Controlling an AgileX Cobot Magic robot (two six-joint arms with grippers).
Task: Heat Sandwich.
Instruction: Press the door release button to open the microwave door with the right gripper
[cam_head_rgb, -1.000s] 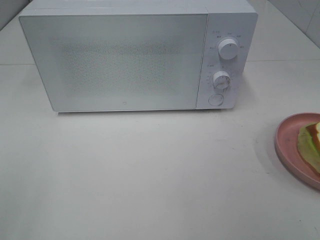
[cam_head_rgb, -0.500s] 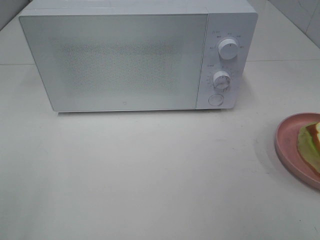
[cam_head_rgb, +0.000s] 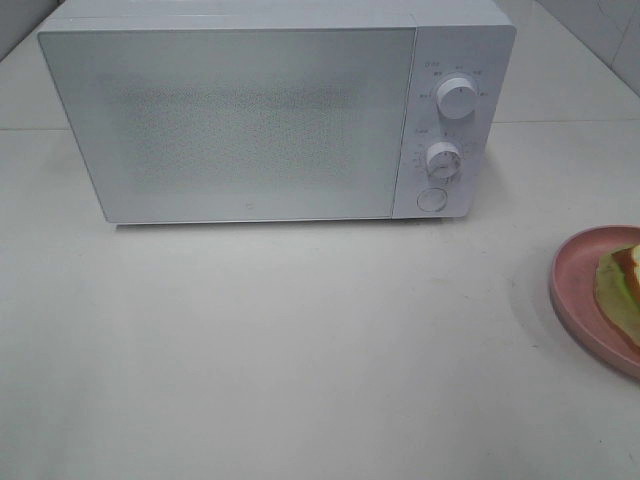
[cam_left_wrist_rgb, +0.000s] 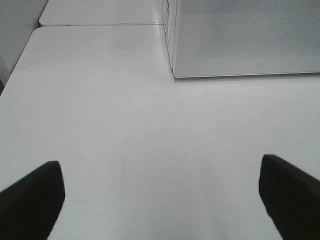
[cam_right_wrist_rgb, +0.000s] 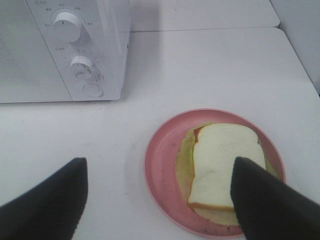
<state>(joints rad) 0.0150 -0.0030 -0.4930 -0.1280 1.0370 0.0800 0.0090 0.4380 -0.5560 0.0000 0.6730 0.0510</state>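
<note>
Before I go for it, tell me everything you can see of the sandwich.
The sandwich lies flat on a pink round plate, right of the microwave. Top is a white bread slice with thin tan crust; green-yellow filling spreads past the bread, with a bit of red at one corner. It sits within the rim, intact. Only the plate visibly touches it; a dark finger of the right gripper hides one corner in the wrist view.

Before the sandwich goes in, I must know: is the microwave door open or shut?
Shut: the microwave door lies flush beside the control panel, cavity hidden.
</note>
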